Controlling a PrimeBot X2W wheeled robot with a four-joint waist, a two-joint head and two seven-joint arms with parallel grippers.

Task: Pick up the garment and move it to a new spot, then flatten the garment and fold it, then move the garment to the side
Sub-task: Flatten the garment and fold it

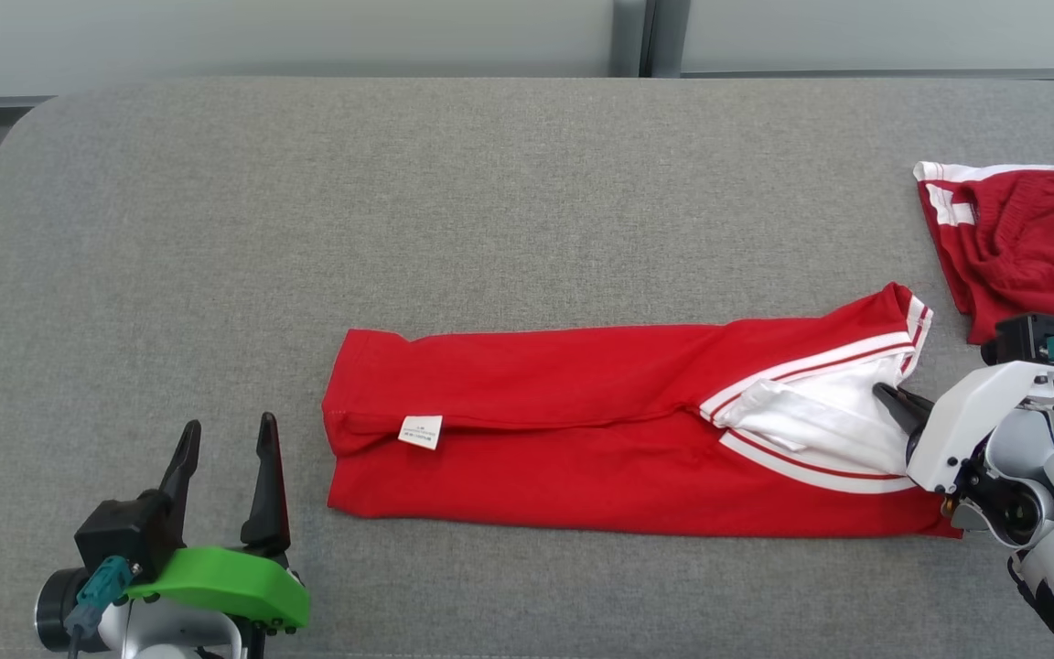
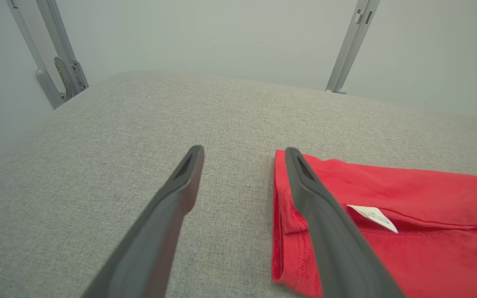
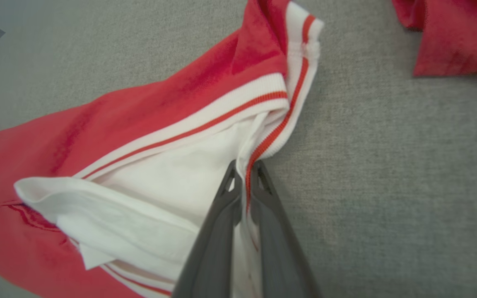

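Grey fabric-covered table (image 1: 490, 183), far corners rounded. Red shorts (image 1: 1030, 238) with white stripes lie crumpled at the table's right end, cut off by the head view's right edge. Pale wall (image 1: 307, 37) behind. Grey upright post (image 1: 632, 37) against the wall. Bracketed metal rail (image 2: 56, 62) past the table corner.

1. The left gripper (image 2: 243, 154) is seen with its two dark fingers spread apart over the grey table (image 2: 97, 157).
2. The red garment (image 2: 429, 194) is laid flat at the right.
3. A white label (image 2: 373, 217) is seen on it.
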